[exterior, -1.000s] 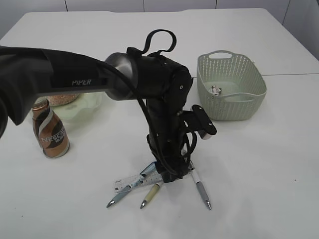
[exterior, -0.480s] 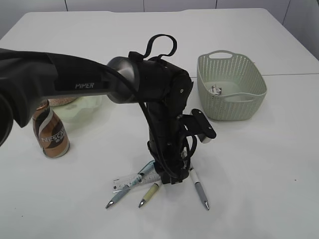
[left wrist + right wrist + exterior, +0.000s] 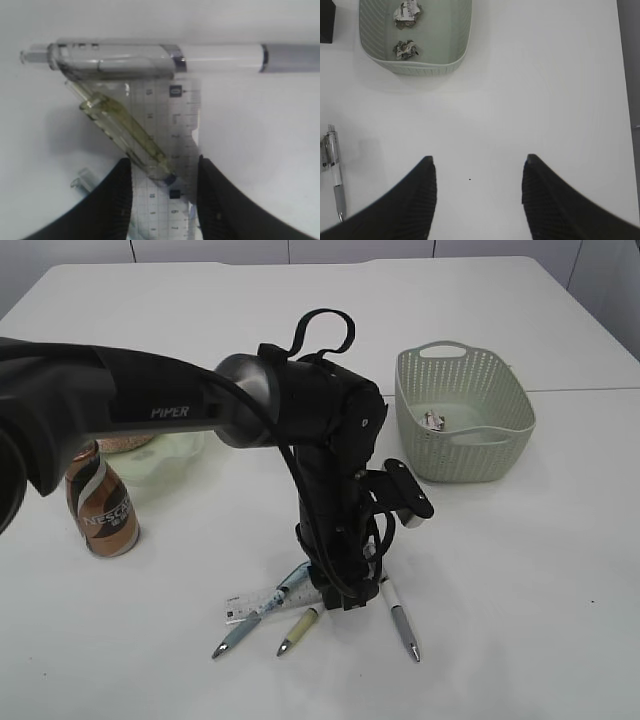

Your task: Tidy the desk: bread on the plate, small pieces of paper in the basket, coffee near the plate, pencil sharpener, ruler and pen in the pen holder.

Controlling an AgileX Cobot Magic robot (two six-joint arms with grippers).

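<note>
Two paper scraps are lying in the basket under the open right hand; the left hand is straddling the ruler, grip unclear.

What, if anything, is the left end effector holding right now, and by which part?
The left end effector straddles the ruler and a yellowish pen lying across it, near the pen's lower end; whether it grips them cannot be told.

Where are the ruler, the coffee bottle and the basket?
ruler (image 3: 172, 145): left wrist view, on its printed scale between the pens.
coffee bottle (image 3: 101, 510): exterior view, on the label.
basket (image 3: 478, 465): exterior view, on the latticed front wall.
</note>
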